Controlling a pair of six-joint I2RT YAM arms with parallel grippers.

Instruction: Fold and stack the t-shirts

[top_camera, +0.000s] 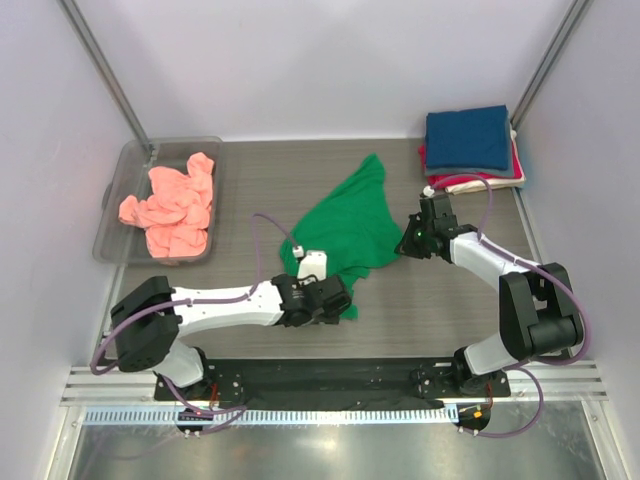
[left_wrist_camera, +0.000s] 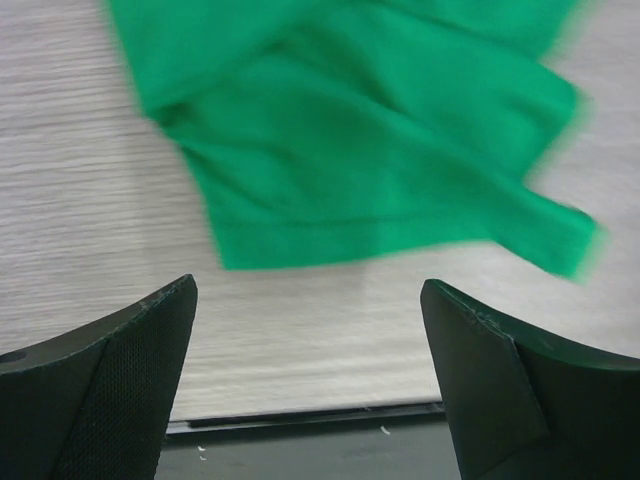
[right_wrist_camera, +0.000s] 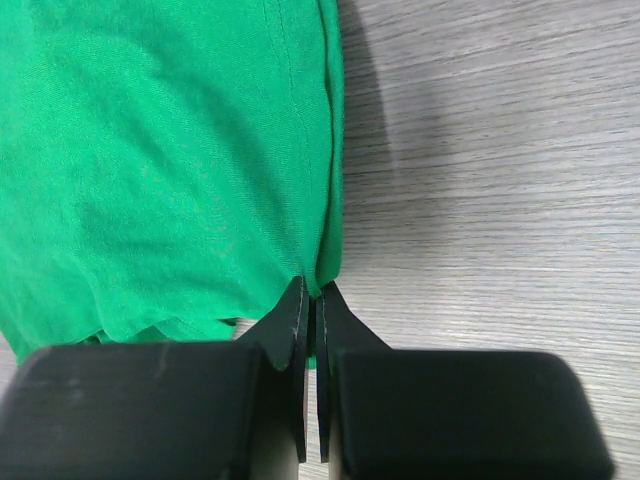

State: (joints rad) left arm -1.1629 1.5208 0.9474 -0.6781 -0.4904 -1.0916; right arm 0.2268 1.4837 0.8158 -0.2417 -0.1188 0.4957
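A bright green t-shirt lies crumpled in the middle of the table, one corner stretching toward the back. My right gripper is at its right edge. In the right wrist view it is shut on the hem of the green t-shirt. My left gripper hovers at the shirt's near corner. It stands open with nothing between its fingers, and the green t-shirt lies just beyond them. A salmon-pink t-shirt lies bunched in the bin.
The clear plastic bin stands at the back left. At the back right is a stack of folded shirts: navy blue on top, red and cream-white below. The table's near edge runs close under my left gripper.
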